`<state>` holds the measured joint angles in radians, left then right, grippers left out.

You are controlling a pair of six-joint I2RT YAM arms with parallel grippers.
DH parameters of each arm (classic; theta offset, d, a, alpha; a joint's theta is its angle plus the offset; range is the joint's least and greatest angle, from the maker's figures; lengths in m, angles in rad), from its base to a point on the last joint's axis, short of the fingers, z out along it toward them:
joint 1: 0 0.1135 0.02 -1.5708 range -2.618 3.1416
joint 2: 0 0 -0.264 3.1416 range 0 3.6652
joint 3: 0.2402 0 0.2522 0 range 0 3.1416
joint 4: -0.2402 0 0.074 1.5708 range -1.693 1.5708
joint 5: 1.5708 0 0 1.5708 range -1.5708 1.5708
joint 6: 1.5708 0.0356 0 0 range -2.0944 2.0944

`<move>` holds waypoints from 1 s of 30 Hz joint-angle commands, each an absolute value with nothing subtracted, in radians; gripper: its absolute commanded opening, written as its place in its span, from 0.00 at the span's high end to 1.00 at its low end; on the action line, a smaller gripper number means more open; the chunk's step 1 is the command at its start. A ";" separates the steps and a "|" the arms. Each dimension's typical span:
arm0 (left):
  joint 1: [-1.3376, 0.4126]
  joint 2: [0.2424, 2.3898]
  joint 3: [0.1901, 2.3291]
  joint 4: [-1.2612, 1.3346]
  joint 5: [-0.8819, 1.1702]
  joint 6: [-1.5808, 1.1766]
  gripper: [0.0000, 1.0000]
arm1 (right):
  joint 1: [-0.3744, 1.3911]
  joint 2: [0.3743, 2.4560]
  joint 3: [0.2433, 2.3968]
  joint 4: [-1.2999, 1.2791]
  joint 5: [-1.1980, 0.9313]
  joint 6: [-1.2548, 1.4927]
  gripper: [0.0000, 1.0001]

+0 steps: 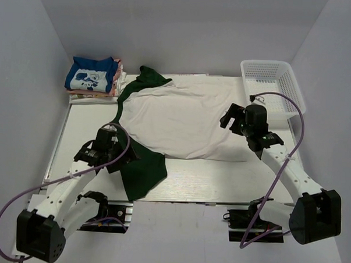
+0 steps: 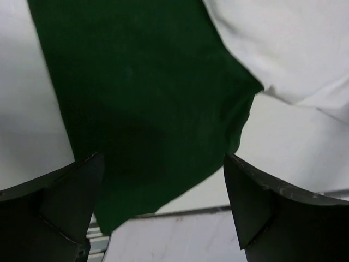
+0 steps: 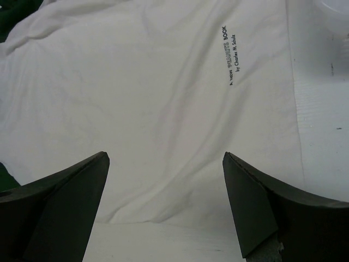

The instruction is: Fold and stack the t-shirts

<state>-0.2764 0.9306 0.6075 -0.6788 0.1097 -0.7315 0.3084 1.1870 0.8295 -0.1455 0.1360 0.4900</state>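
Cream t-shirt (image 1: 182,120) spread flat at mid-table, long axis running left to right, small dark lettering near one edge. Beneath it, dark green t-shirt (image 1: 146,172), lengthwise far to near, one end showing at the back, the other at the near left. Blue t-shirt (image 1: 91,75) folded at the far-left corner. Left gripper (image 2: 163,180) spread wide over green cloth, right gripper (image 3: 166,174) spread wide over cream cloth, both holding nothing.

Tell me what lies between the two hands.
In the top view, the cream t-shirt lies spread between the left hand and the right hand, overlapping the dark green t-shirt.
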 commanded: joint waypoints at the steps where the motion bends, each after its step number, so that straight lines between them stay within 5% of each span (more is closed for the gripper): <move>1: -0.278 0.826 0.598 -0.847 0.188 -0.787 0.00 | 0.305 1.155 0.814 -0.075 0.167 0.509 0.10; 22: -0.305 0.861 0.350 -0.911 0.371 -0.842 0.12 | 0.302 1.235 0.830 -0.135 0.196 0.514 0.10; 26: -0.305 0.870 0.350 -0.836 0.413 -0.842 0.36 | 0.298 1.223 0.828 -0.184 0.239 0.540 0.10; 29: -0.314 0.870 0.350 -0.812 0.423 -0.842 0.73 | 0.290 1.178 0.801 -0.247 0.323 0.610 0.10; 30: -0.314 0.870 0.360 -0.799 0.434 -0.842 0.97 | 0.290 1.167 0.775 -0.280 0.331 0.621 0.10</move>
